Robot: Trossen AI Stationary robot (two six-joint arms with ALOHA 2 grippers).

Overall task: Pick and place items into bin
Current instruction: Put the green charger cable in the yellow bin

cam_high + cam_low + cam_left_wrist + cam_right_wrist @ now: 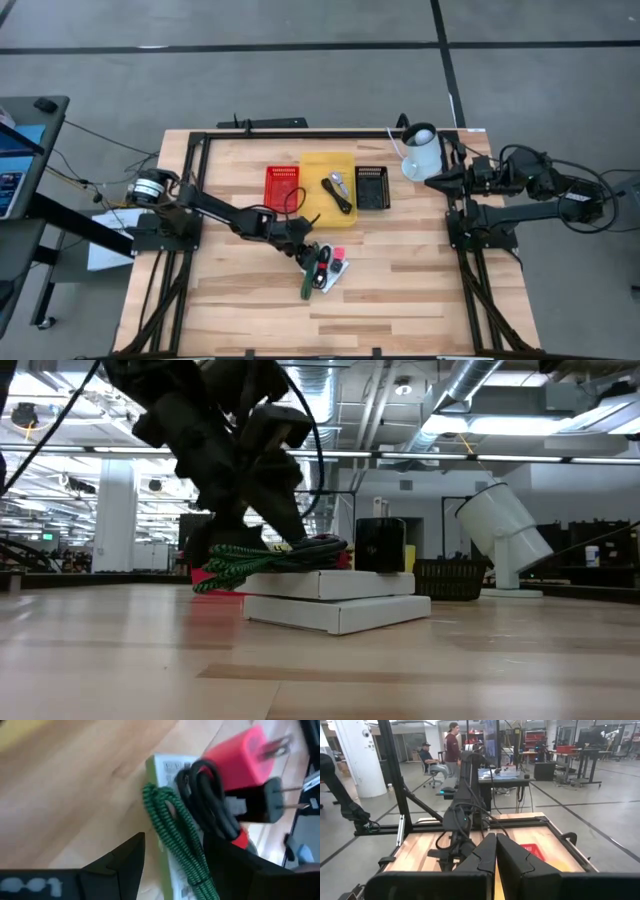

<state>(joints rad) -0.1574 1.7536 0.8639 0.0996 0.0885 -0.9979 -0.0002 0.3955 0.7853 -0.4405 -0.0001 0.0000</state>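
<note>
Nearest the front of the table: the pile of items. Two white boxes lie stacked on the wood, with a green braided cable [182,832] and a black cable [210,790] coiled on top of them. A pink-red plug [240,755] and a black plug [265,800] sit just beside the coils, prongs out.

Left gripper [303,252] is down at the pile, fingers spread apart either side of the green cable, nothing gripped yet.

Handling, my read: the cables are light and floppy and will sag and drag neighbours along, so pinch across the bundled middle of the coil, not a loose end. The boxes are stiff, with some thickness; better to take each by an edge once the cables are off. The plugs are small, rigid and easy to grab across the body, avoiding the prongs.

Further back, mid-table: red bin [282,186], yellow bin [318,166] already holding a tool and a cable, and black bin [372,187].

Far right edge: right gripper [496,851] parked, fingers pressed together, empty, near a white lamp [420,152].
</note>
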